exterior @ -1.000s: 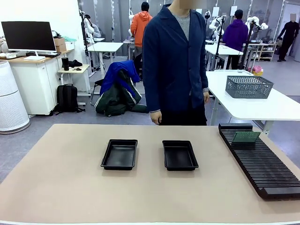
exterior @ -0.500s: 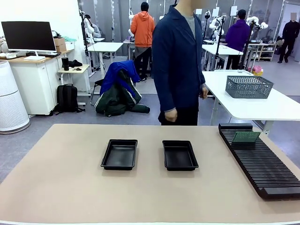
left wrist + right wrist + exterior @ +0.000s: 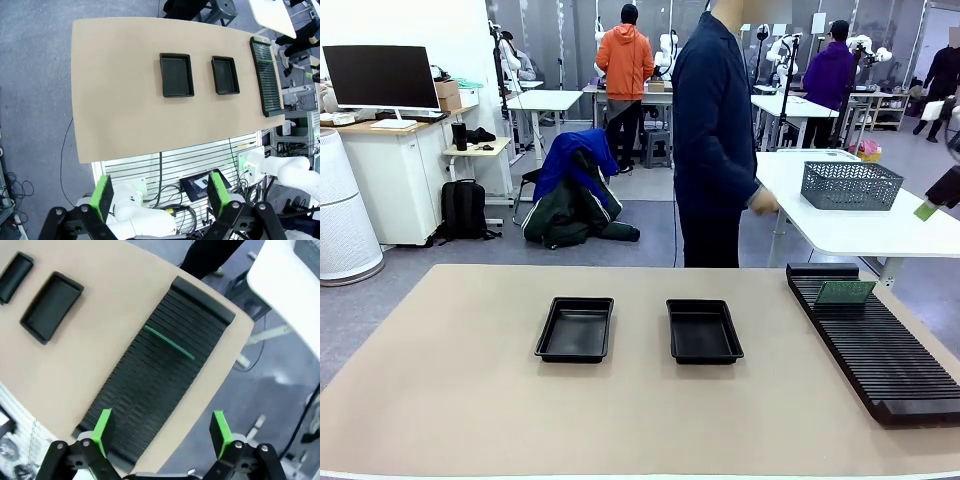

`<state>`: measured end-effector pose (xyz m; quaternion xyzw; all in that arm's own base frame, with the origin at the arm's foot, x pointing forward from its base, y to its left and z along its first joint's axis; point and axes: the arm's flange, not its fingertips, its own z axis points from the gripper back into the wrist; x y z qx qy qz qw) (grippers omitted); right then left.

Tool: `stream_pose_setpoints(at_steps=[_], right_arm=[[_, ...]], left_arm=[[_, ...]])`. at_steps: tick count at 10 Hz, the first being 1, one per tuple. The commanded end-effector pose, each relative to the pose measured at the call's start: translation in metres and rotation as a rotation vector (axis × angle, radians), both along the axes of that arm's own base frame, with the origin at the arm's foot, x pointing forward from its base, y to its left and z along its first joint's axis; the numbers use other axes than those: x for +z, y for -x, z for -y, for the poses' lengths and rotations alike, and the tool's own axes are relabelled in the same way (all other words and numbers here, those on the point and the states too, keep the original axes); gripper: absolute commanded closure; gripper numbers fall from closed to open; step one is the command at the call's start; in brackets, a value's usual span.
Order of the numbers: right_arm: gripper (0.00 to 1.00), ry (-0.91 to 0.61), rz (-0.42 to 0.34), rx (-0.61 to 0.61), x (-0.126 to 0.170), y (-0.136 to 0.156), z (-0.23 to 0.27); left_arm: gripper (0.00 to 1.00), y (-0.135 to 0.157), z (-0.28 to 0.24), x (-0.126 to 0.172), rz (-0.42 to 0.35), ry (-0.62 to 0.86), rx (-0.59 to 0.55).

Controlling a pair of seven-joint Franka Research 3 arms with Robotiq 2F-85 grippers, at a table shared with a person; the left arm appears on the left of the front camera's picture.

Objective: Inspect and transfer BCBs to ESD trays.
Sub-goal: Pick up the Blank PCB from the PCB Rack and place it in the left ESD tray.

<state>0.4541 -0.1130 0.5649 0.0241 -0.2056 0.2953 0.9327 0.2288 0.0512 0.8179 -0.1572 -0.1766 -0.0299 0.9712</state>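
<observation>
Two ESD trays, shallow and black, lie side by side mid-table: the left tray (image 3: 575,328) (image 3: 176,75) and the right tray (image 3: 704,331) (image 3: 225,75) (image 3: 51,307). Both look empty. One BCB (image 3: 845,292) (image 3: 169,342), a thin green board, stands on edge in the far end of the black slotted rack (image 3: 875,345) (image 3: 160,375). My left gripper (image 3: 160,195) hangs open high above the table. My right gripper (image 3: 161,432) is open high above the rack, and one green-padded finger (image 3: 927,209) shows at the right edge of the front view.
A person in a dark blue coat (image 3: 715,140) stands at the far side, turned toward the white side table (image 3: 860,225), which carries a grey mesh basket (image 3: 850,185). The tan tabletop (image 3: 470,400) is bare around the trays.
The person has turned and stepped to the right, hand now by the white table. My right gripper's finger has come into the front view at the right edge. Trays and board have not moved.
</observation>
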Motion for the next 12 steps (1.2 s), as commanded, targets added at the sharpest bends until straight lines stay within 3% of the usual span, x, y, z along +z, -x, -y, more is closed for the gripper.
stream_pose_setpoints(at_steps=[1, 8, 12], right_arm=[[0.0, 0.067, 0.1, 0.089, -0.027, -0.017, -0.002], [0.0, 0.446, 0.107, 0.589, -0.111, -0.078, -0.036], [0.0, 0.444, 0.045, 0.775, -0.143, -0.105, -0.043]], left_arm=[[0.0, -0.001, 0.0, 0.0, 0.001, 0.0, 0.002], [0.0, -0.001, 0.0, 0.0, 0.001, 0.0, 0.002], [0.0, -0.001, 0.0, 0.0, 0.001, 0.0, 0.002]])
